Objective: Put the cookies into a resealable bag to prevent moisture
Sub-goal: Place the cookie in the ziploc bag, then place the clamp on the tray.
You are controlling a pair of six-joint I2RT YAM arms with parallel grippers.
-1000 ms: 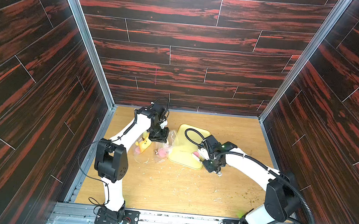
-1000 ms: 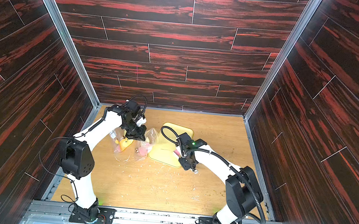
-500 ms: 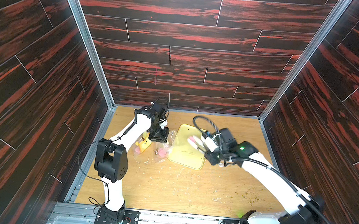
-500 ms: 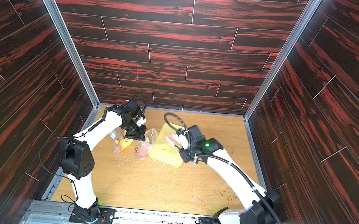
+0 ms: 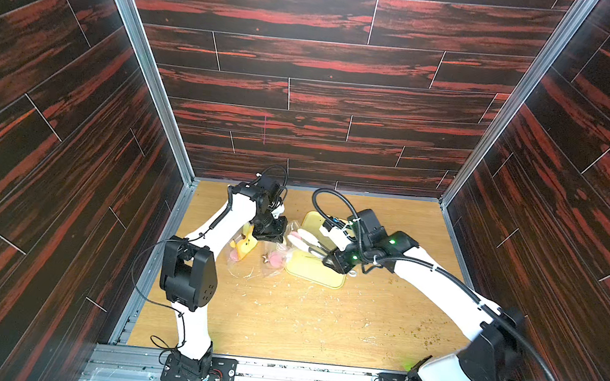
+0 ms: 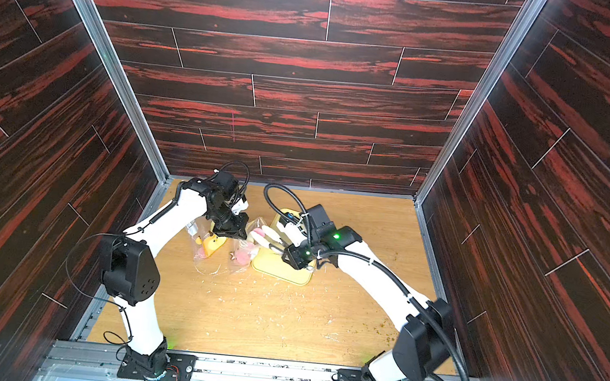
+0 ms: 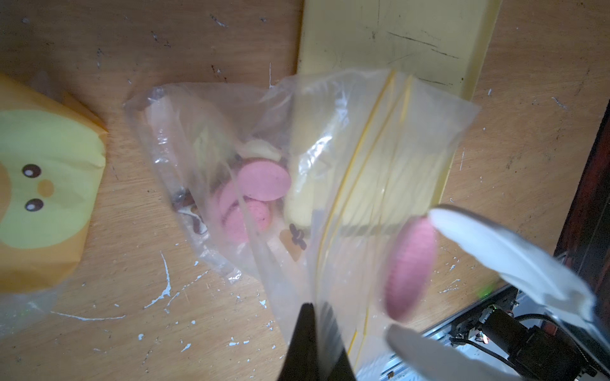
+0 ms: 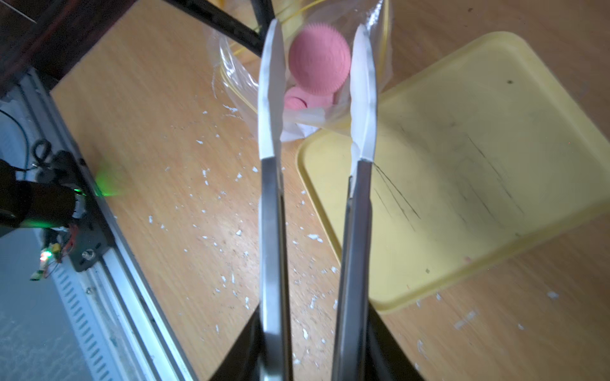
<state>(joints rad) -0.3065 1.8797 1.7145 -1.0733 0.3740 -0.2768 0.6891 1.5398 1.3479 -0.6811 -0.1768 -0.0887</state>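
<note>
The pink cookie (image 8: 319, 59) sits at the mouth of the resealable bag (image 7: 379, 132), between the long white-tipped fingers of my right gripper (image 8: 317, 26). The jaws stand narrowly parted, and I cannot tell whether they pinch it or have let go. Several other cookies (image 7: 262, 180) and the brown star (image 6: 231, 255) lie at the bag's bottom. My left gripper (image 7: 315, 310) is clamped on the bag's edge. The yellow tray (image 8: 495, 138) looks bare, so I judge loading nearly done; sealing the zip remains.
</note>
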